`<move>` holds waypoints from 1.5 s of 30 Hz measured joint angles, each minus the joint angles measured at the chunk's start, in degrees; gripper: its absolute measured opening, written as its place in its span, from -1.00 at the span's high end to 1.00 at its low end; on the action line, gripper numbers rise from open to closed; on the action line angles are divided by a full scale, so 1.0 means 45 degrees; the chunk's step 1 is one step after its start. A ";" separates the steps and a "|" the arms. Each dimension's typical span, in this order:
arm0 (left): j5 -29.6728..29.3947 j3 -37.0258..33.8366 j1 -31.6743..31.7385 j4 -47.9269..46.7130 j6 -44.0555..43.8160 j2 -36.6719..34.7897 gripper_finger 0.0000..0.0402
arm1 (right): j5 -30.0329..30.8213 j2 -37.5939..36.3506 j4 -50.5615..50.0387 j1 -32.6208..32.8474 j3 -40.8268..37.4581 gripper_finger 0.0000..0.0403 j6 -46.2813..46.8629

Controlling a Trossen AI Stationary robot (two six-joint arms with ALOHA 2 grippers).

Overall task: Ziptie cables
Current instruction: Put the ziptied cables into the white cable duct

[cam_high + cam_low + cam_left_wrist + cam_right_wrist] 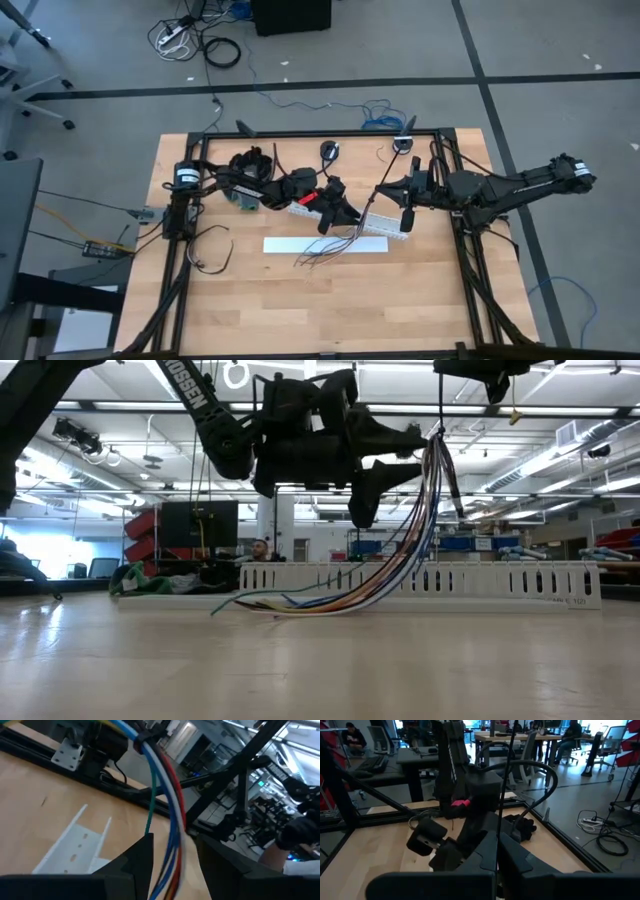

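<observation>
The cables (400, 565) are a bundle of thin coloured and dark wires that hangs from my right gripper (385, 188) and fans out on the table (335, 245). My right gripper (496, 852) is shut on the bundle's upper part. My left gripper (175, 865) is open and level, well above the table, with one finger on each side of the hanging bundle (172, 820). A dark band (142, 740) binds the wires higher up. In the low view my left gripper (385, 465) stands just beside the bundle. My right gripper pinches the bundle's upper part (441, 430) between its two shut fingers, coming level from the table's right. A thin dark strand (505, 790) rises from between the fingers. The wires hang slack below the hold, their loose ends (270, 605) lying on the table. My left gripper has the wires close against one finger (145, 857); whether it touches them I cannot tell.
A white slotted duct (385, 228) lies behind the cable ends, with a flat white strip (290, 245) nearer the front. Dark parts and a red piece (308, 199) sit by the left arm. A black frame (300, 134) rims the table; people sit in the room beyond.
</observation>
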 joint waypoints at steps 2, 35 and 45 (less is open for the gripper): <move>-0.0078 0.0000 -0.0013 -0.0014 0.0018 0.0000 0.29 | -0.0002 0.0000 0.0000 0.0000 -0.0005 1.00 -0.0002; 0.0750 0.0724 -0.0256 -0.3265 0.2242 -0.0010 0.29 | -0.0257 0.0000 -0.0472 0.0000 0.0000 1.00 0.0047; 0.0651 0.0714 0.0045 -0.3823 0.2997 -0.0356 0.29 | -0.0257 -0.0005 -0.0659 0.0198 -0.0005 1.00 0.0291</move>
